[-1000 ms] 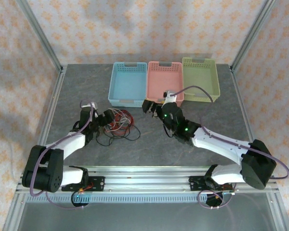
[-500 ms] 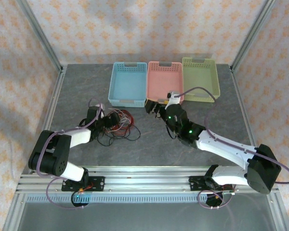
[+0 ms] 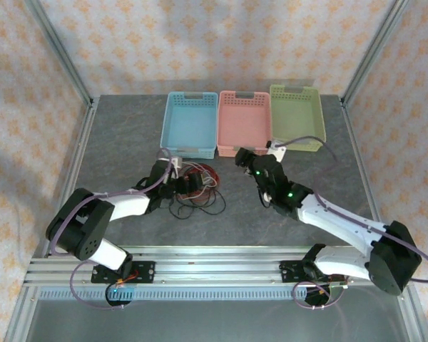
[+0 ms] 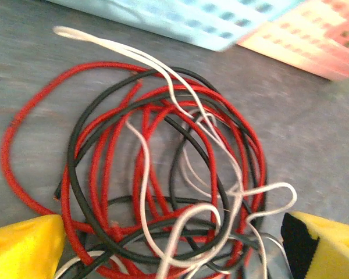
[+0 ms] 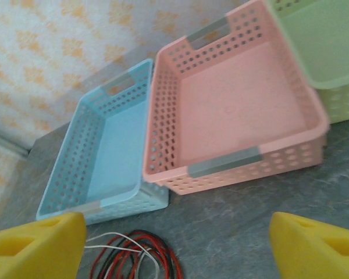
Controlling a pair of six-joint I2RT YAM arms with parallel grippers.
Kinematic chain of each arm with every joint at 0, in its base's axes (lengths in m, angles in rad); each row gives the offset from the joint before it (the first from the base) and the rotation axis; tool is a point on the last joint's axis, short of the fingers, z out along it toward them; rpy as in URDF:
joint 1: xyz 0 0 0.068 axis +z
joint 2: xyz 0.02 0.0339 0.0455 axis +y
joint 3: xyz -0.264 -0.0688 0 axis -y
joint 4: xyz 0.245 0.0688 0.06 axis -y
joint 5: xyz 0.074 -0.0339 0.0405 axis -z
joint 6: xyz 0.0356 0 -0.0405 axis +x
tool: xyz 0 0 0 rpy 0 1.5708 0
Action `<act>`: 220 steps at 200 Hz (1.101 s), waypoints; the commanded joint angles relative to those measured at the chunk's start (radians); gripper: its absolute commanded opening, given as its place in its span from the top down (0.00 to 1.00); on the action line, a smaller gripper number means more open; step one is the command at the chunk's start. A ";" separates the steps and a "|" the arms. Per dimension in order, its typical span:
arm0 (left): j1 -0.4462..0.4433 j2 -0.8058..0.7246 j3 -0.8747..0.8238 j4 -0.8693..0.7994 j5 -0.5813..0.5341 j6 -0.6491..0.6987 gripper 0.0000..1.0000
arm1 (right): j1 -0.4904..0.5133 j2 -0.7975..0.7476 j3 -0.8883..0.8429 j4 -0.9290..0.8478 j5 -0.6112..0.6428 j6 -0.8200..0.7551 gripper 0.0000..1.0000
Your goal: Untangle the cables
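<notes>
The cables (image 4: 163, 168) are red, black and white strands in one loose tangle on the grey table, also visible as cables (image 3: 202, 182) left of centre. My left gripper (image 4: 174, 256) is open, its yellow fingertips (image 4: 23, 247) standing wide on either side of the tangle's near part. From above, the left gripper (image 3: 184, 184) is at the tangle's left edge. My right gripper (image 3: 244, 158) is open to the right of the tangle and apart from it. In the right wrist view the right gripper (image 5: 174, 250) holds nothing, and the cables (image 5: 136, 256) lie low left between its fingers.
Three baskets stand side by side at the back: blue basket (image 3: 190, 121), pink basket (image 3: 244, 121) and green basket (image 3: 297, 114). The blue basket (image 5: 104, 145) and pink basket (image 5: 238, 104) are just beyond the right gripper. A metal frame borders the table.
My left arm has swung to the right and the tangle has shifted right with it, toward the table's middle. My right gripper has drawn a little to the right.
</notes>
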 commanded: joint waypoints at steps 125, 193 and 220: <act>-0.213 -0.031 0.167 -0.084 -0.216 -0.033 0.01 | -0.044 0.009 -0.036 -0.317 -0.251 -0.168 0.27; -0.214 -0.246 0.070 -0.136 -0.284 0.020 0.01 | -0.081 0.228 0.067 -0.334 -0.423 -0.345 0.41; -0.239 -0.259 0.069 -0.143 -0.312 0.034 0.01 | -0.141 0.299 0.099 -0.305 -0.493 -0.381 0.46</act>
